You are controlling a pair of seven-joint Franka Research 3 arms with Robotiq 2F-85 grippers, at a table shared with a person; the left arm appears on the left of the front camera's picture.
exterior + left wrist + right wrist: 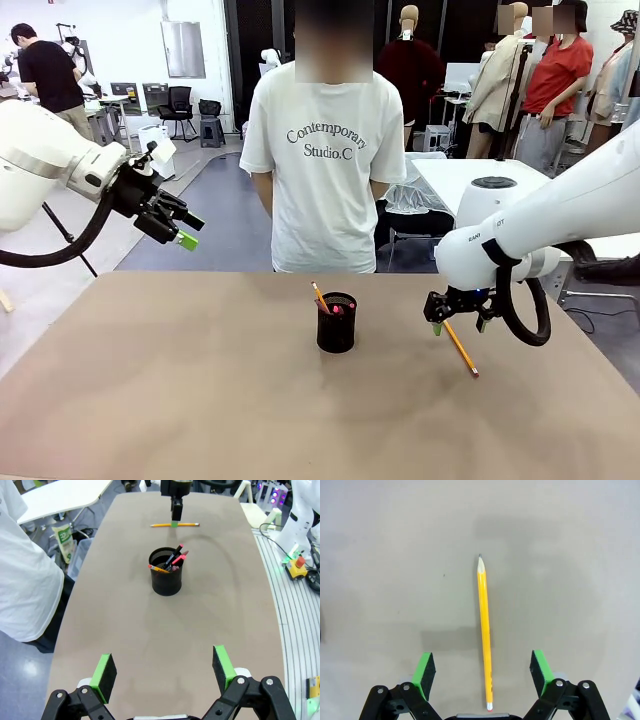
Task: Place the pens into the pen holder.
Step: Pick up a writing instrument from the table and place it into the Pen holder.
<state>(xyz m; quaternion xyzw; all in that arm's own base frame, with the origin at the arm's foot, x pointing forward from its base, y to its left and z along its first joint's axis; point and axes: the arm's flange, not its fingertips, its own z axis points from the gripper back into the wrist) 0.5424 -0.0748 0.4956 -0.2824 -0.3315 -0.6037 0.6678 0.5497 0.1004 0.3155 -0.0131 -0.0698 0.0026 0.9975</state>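
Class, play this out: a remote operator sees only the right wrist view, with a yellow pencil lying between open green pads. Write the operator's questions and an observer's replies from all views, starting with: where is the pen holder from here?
Observer: The pen holder stands mid-table, on the robot's left of the right gripper.
Operator: Is anything in it already?
Observer: Yes, a yellow pencil, a black pen and a pinkish-red pen lean inside it.
Operator: What is the left gripper doing?
Observer: The left gripper is raised off the table at the robot's left, open, holding nothing.
Operator: Is the person near my pencil?
Observer: No; the person stands at the far edge, no hands over the table, away from the loose pencil.
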